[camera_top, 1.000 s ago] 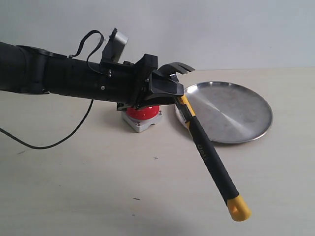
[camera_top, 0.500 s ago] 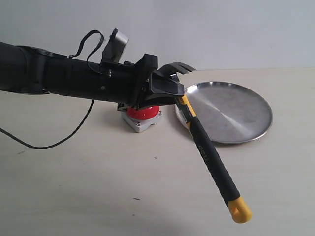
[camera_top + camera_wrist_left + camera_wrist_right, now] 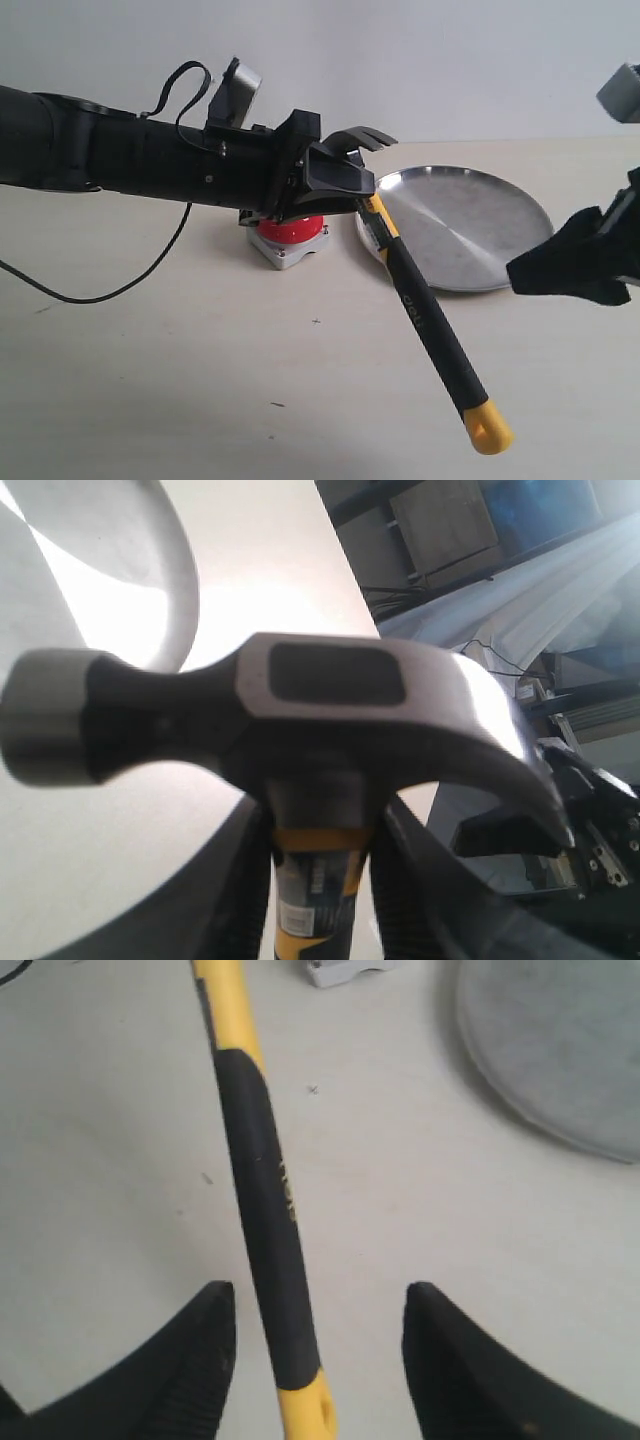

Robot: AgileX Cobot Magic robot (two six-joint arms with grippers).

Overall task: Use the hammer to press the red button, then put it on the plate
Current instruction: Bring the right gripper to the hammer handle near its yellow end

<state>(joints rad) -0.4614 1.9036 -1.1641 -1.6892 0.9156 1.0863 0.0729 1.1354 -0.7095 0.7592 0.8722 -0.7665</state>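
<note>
My left gripper (image 3: pixel 345 190) is shut on the hammer (image 3: pixel 430 325) at its yellow neck band, just under the dark head (image 3: pixel 300 710). The black handle slopes down to the yellow end cap near the table's front. The red button (image 3: pixel 292 230) sits on its grey base right under the left gripper, partly hidden by it. The silver plate (image 3: pixel 480 230) lies to the right of the button. My right gripper (image 3: pixel 530 272) hangs open in front of the plate's right side. In the right wrist view the handle (image 3: pixel 265 1220) shows between the spread fingers (image 3: pixel 318 1305), untouched.
A black cable (image 3: pixel 120 285) trails over the table at the left. The button's grey base (image 3: pixel 345 970) and the plate's rim (image 3: pixel 560 1050) show at the far side of the right wrist view.
The right gripper has come into the exterior view from the right, jaws spread. The left arm and the hammer have barely moved.
</note>
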